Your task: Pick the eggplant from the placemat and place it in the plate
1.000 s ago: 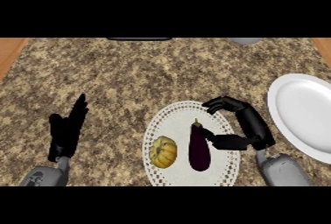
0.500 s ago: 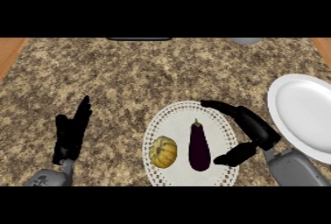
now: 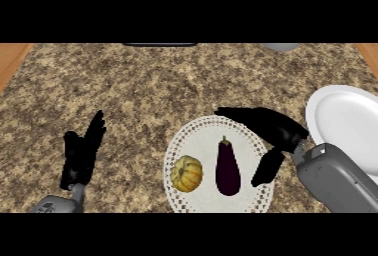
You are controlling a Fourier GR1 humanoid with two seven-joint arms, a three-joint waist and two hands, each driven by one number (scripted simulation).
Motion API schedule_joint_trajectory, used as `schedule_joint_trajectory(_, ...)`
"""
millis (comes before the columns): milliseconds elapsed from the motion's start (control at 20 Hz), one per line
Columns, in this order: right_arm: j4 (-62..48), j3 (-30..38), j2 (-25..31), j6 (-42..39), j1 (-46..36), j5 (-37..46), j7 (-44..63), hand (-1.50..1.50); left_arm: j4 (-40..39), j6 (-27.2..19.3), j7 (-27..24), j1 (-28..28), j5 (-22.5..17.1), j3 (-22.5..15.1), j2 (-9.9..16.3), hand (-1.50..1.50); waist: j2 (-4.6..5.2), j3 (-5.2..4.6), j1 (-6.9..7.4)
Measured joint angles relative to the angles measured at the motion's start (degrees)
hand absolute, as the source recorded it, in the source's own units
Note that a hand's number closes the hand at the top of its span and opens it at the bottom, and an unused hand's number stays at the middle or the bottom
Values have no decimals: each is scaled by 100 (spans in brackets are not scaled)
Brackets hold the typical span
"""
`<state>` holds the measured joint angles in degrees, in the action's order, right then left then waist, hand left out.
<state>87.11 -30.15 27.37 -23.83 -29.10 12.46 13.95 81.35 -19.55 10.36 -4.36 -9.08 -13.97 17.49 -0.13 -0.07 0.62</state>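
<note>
Apparently unheld, eggplant (image 3: 227, 167) lies on placemat (image 3: 193, 139) — right hand (image 3: 275, 131) beside, open.

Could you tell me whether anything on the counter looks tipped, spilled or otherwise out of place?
Nothing stands out. The eggplant and a small squash lie side by side on the white placemat, the plate sits bare at the right edge, and the right hand is open beside the eggplant.

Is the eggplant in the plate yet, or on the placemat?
On the placemat. The eggplant lies there beside a small pumpkin; the white plate holds nothing visible.
</note>
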Motion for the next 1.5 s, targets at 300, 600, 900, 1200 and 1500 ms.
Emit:
schedule_joint_trajectory(300, -296, -137, -311, -932, -341, -32, 708, -150, 81, 17, 36, 72, 97, 66, -63, 0, 9, 3, -13)
schedule_joint_trajectory(600, -538, -26, -726, -1357, -248, 445, 871, -150, 101, 142, 58, 126, 263, 205, -184, 0, 11, 5, -34)
schedule_joint_trajectory(900, -810, 199, -1037, -1620, -138, 961, 593, -150, 21, 316, 48, 86, 389, 432, -307, 0, 12, 7, -37)
schedule_joint_trajectory(1200, -855, 291, -1391, -1729, 108, 1488, 487, -150, 66, 570, 37, 163, 475, 646, -350, 0, 12, 7, -41)
schedule_joint_trajectory(1500, -1260, 544, -1642, -1788, 89, 1935, 137, -150, 202, 612, 219, 157, 685, 739, -509, 0, 12, 7, -35)
